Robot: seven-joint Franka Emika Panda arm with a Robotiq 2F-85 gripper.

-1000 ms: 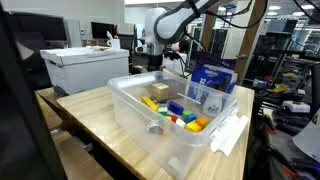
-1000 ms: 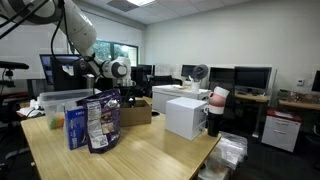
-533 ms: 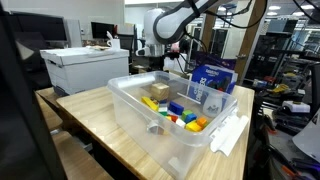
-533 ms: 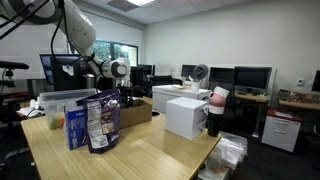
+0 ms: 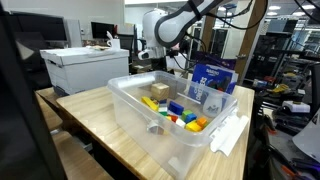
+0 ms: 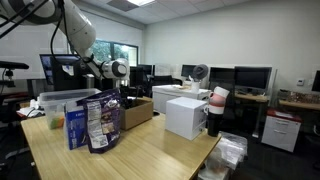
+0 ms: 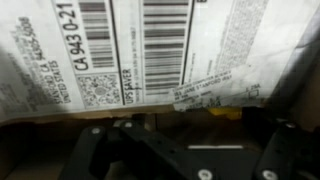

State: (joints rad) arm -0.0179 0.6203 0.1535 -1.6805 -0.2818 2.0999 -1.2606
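My gripper (image 6: 117,95) hangs over an open brown cardboard box (image 6: 137,111) at the far end of the wooden table; it also shows in an exterior view (image 5: 150,62) behind the clear bin. In the wrist view the gripper (image 7: 190,145) is open and empty, with dark fingers at the lower left and lower right. Just ahead of it is a box flap with white shipping labels and barcodes (image 7: 150,45). A small yellow thing (image 7: 226,113) peeks out under the flap.
A clear plastic bin (image 5: 135,115) holds several coloured blocks (image 5: 178,112). A blue and a purple snack bag (image 5: 212,80) (image 6: 97,122) stand beside it. A white box (image 6: 186,116) and a cup (image 6: 218,99) sit on the table, and another white box (image 5: 85,66) stands on a neighbouring desk.
The arm's wrist has shifted slightly sideways over the cardboard box. The box has also turned. Nothing else has moved.
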